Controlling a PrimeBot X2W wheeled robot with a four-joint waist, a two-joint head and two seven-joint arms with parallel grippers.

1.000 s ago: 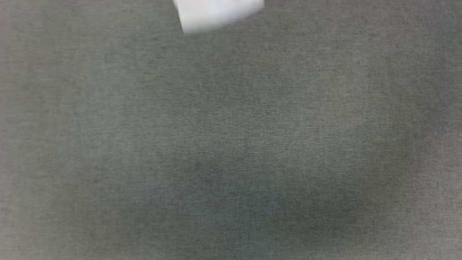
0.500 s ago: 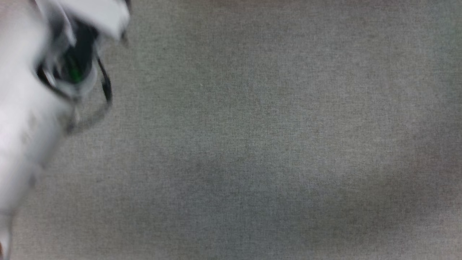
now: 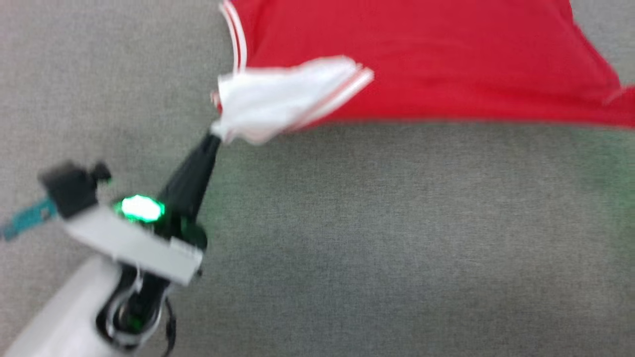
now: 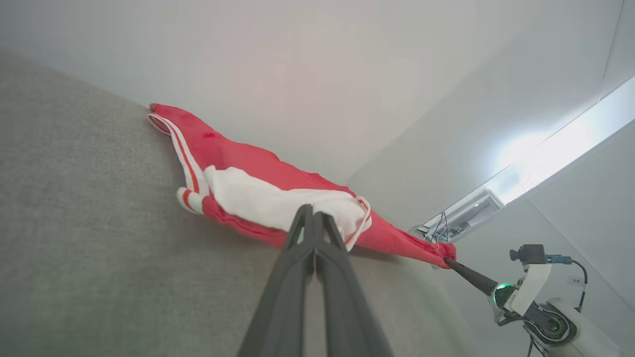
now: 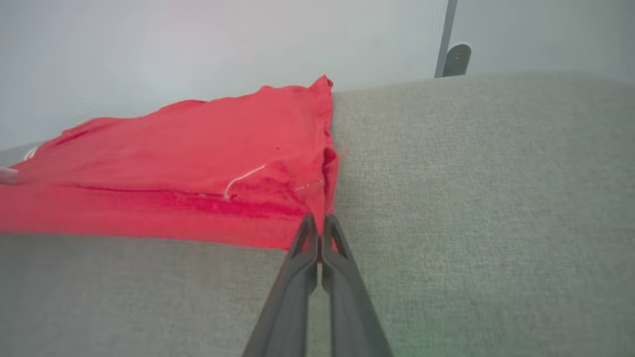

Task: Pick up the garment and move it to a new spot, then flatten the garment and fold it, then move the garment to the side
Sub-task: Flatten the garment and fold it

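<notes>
The garment (image 3: 421,59), red with a white sleeve and striped trim, lies stretched across the top of the head view on the grey fabric surface (image 3: 397,248). My left gripper (image 3: 214,136) reaches up from the lower left and is shut on the bunched white sleeve. In the left wrist view my left gripper (image 4: 312,213) pinches that sleeve of the garment (image 4: 238,153), and my right gripper (image 4: 449,262) holds the far red corner. In the right wrist view my right gripper (image 5: 317,220) is shut on the garment's (image 5: 198,163) near corner. The letters are hidden.
Grey fabric (image 5: 471,198) spreads wide in front of and beside the garment. A pale wall (image 4: 297,59) rises behind the surface. A grey metal post (image 5: 444,39) stands beyond the far edge in the right wrist view.
The head view was blurred and showed bare grey fabric with a passing pale arm. Now the garment is at its top and the left gripper holds the sleeve.
</notes>
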